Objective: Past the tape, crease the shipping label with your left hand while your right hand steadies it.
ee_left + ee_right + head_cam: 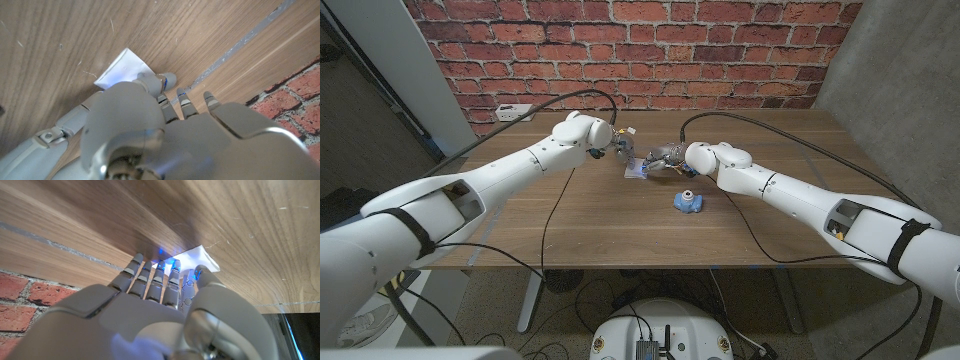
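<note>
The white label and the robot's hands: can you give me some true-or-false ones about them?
1. Both hands meet at the white label. True.
2. The blue thing lies on the label. False: it sits apart, nearer the robot.
3. The right hand's fingers reach onto the label. True.
4. The label hangs off the table edge. False: it lies on the wood, mid-table.
5. The left hand is beside the label. True.
</note>
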Motion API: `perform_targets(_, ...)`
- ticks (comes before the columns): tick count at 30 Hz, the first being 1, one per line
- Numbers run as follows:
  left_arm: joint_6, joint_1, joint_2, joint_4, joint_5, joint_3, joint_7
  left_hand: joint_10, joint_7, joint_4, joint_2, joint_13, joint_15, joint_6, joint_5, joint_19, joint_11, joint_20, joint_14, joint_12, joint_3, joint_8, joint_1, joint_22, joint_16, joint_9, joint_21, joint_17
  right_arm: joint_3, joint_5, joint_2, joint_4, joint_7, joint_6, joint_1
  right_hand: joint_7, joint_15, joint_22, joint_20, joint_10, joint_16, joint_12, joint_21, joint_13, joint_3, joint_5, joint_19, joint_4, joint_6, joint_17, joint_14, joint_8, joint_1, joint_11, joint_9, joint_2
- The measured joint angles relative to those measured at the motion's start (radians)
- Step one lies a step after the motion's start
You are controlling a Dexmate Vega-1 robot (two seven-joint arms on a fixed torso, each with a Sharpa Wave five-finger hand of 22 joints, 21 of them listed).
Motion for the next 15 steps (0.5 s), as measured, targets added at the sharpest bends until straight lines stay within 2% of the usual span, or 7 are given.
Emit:
perform_targets(4, 0.000, -0.009, -0.006, 0.011, 0.004, 0.011, -0.005, 0.000, 0.007, 0.010, 0.000, 0.000, 0.000, 0.007, 0.000, -0.005, 0.011, 0.005, 0.000, 0.000, -0.013, 0.000, 0.000, -0.001, 0.000, 0.000, 0.002, 0.005, 0.000, 0.000, 0.000, 0.000, -0.002, 0.002, 0.000, 0.000, 0.000, 0.000, 0.004, 0.001, 0.000, 0.000, 0.000, -0.001, 0.001, 0.000, 0.004, -0.005, 0.001, 0.000, 0.000, 0.001, 0.000, -0.001, 0.000, 0.000)
perform_targets(9, 0.003, -0.016, -0.011, 0.019, 0.010, 0.020, -0.010, -0.005, 0.018, 0.017, 0.000, 0.000, 0.000, 0.003, 0.000, -0.005, 0.016, 0.005, 0.000, -0.008, -0.028, -0.010, 0.000, -0.003, 0.000, 0.004, 0.002, 0.005, -0.001, -0.001, -0.001, 0.001, -0.006, 0.011, 0.000, 0.004, 0.000, -0.002, 0.011, 0.035, 0.000, 0.012, 0.000, -0.005, 0.000, 0.000, 0.011, -0.015, 0.040, -0.005, 0.022, 0.013, 0.000, -0.009, -0.001, 0.000)
perform_targets(15, 0.019, -0.022, -0.016, 0.030, 0.032, 0.029, -0.016, -0.022, 0.019, 0.024, 0.000, 0.000, 0.000, -0.010, 0.000, -0.005, 0.025, 0.005, 0.000, -0.012, -0.049, -0.019, 0.000, -0.003, 0.000, 0.009, 0.006, 0.005, -0.005, -0.008, -0.006, 0.001, -0.007, 0.022, 0.000, 0.006, 0.004, -0.005, 0.014, 0.047, 0.000, 0.013, 0.000, -0.004, 0.000, 0.000, 0.014, -0.023, 0.053, -0.005, 0.025, 0.016, 0.006, -0.003, -0.001, -0.006)
